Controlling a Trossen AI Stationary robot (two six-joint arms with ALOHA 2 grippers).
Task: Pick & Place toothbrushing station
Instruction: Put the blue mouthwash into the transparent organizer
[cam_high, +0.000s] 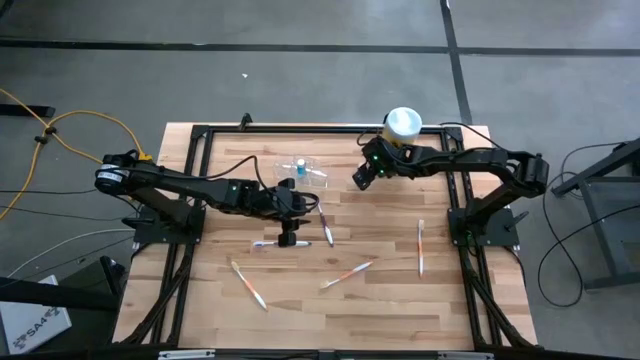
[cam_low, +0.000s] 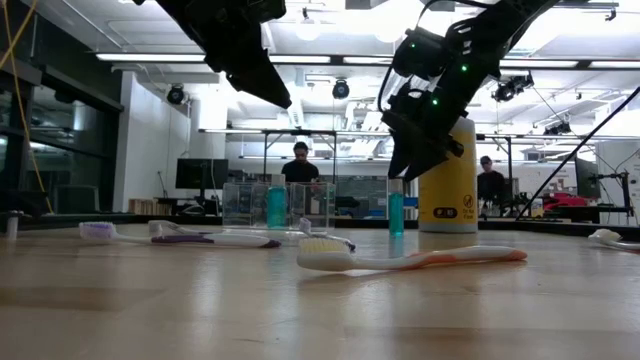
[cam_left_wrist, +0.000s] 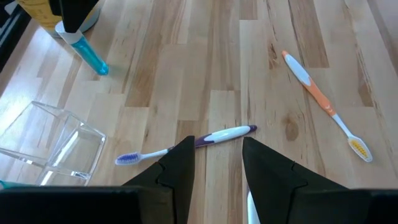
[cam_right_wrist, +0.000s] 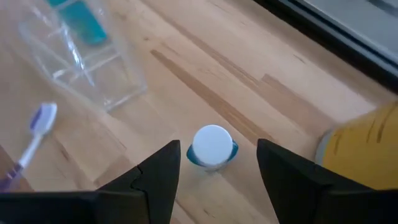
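Wooden table (cam_high: 400, 300), scattered toothbrushes (cam_high: 347, 273), clear holder (cam_high: 300, 170), yellow canister (cam_high: 402, 127), perhaps toothpaste (cam_right_wrist: 212, 147)

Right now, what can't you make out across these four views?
- Clear holder: in the high view too faint to see how many compartments it has; cut off by the edge in the left wrist view.
- Yellow canister: cut by the edge in the right wrist view; its label in the low view is too small to read.
- Purple toothbrush: partly behind the left fingers.
- Left arm: cropped by the low view's top edge.
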